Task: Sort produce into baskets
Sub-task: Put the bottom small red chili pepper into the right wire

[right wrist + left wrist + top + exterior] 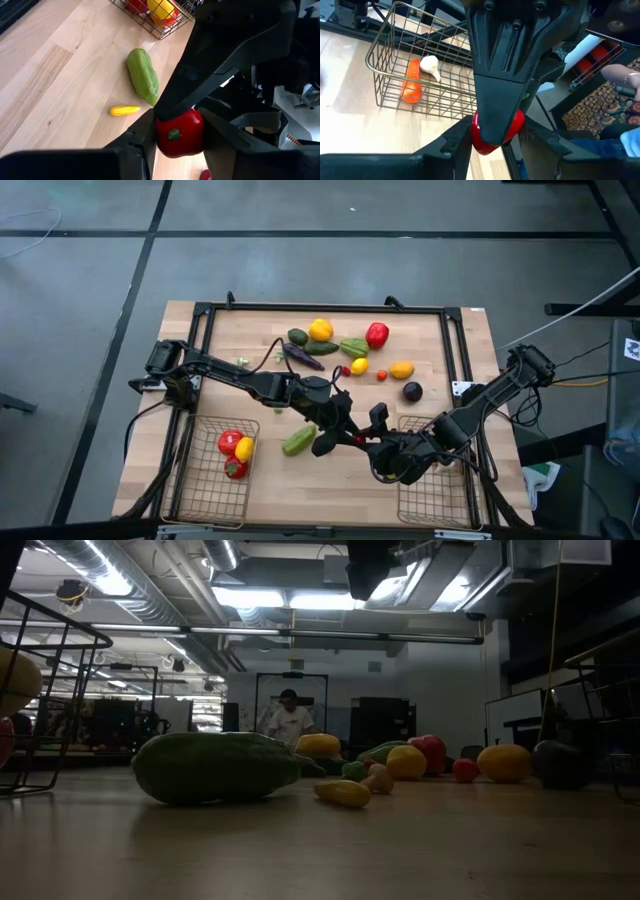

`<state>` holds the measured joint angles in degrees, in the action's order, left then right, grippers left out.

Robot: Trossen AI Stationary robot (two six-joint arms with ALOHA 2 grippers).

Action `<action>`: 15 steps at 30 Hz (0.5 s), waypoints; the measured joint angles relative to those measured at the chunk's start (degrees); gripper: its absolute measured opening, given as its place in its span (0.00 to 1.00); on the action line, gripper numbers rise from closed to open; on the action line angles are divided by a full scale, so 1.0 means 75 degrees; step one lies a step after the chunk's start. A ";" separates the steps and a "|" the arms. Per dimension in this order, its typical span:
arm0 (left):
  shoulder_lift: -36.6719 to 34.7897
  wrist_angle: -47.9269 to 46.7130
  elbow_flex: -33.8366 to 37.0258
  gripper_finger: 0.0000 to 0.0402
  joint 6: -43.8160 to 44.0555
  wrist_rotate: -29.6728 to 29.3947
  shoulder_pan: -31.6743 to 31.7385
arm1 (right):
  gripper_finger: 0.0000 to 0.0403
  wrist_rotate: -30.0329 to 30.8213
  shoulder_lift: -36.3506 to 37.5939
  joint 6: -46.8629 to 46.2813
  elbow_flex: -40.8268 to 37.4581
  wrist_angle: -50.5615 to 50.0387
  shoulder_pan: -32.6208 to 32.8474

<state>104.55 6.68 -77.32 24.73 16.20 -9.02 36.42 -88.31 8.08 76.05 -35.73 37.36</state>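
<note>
Both the left gripper and right gripper clasp one red pepper; no writing legible.

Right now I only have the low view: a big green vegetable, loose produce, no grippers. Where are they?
Observer: Between the left basket and the right basket, with the left gripper and right gripper meeting tip to tip.
Operator: Holding anything?
Observer: One red pepper, with both grippers closed on it.
Operator: What's in the right basket?
Observer: A carrot and a garlic bulb.
</note>
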 joint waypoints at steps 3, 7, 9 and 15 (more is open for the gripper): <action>0.0002 -0.0001 0.0000 0.36 0.0029 -0.0034 -0.0003 | 0.32 0.0000 0.0000 0.0000 0.0000 0.0001 0.0000; 0.0000 -0.0001 0.0000 0.36 -0.0057 -0.0057 -0.0015 | 0.32 -0.0001 0.0000 0.0003 0.0000 0.0004 0.0000; 0.0001 -0.0009 0.0000 0.36 -0.0012 -0.0060 -0.0015 | 0.32 -0.0003 0.0000 0.0000 0.0000 0.0004 0.0000; 0.0003 -0.0097 0.0000 0.36 0.0133 -0.0071 -0.0017 | 0.32 -0.0157 0.0000 -0.0009 0.0000 0.0018 -0.0003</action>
<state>104.57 5.96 -77.32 25.73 15.66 -9.15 35.25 -88.31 8.01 76.05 -35.60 37.35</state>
